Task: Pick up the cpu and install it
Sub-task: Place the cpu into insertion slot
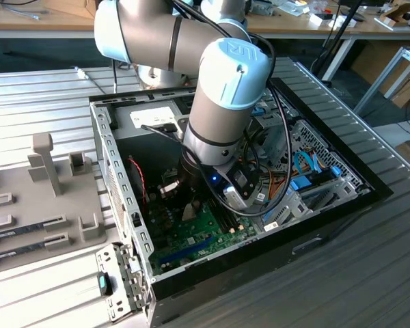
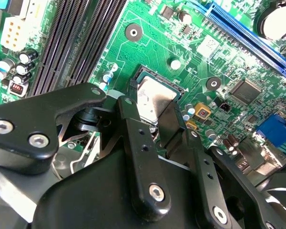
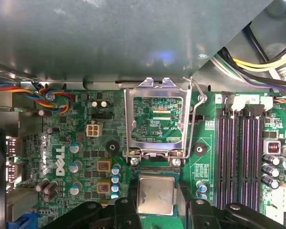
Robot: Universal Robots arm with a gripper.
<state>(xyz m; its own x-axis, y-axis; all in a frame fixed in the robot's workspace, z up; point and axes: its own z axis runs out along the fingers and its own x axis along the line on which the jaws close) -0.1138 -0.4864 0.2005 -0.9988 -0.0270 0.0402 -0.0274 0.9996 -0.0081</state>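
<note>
- The arm [image 1: 225, 96] bends down into an open computer case [image 1: 113, 171] that lies on its side on the ribbed metal tabletop [image 1: 369, 273], in the middle of the exterior view. With the side panel off, the arm can reach the green board [image 2: 148, 47] straight from above.
- The hand [image 2: 151, 114] pinches the cpu [image 3: 156, 194]. In both wrist views a black finger [image 2: 138, 143] presses on each of two opposite edges. I'd guess this keeps the silver top and the underside untouched.
- The cpu hangs level over the square socket, or just in it. I can't tell whether it has dropped fully home.
- The metal clamp frame [image 3: 128, 124] next to the socket is swung up on its hinge, which leaves the socket uncovered for the chip.
- The rows of memory slots [image 3: 238, 152] run beside the socket, apart from the fingers.
- A grey tray [image 1: 27, 205] sits on the tabletop at the exterior view's left, well apart from the case.
</note>
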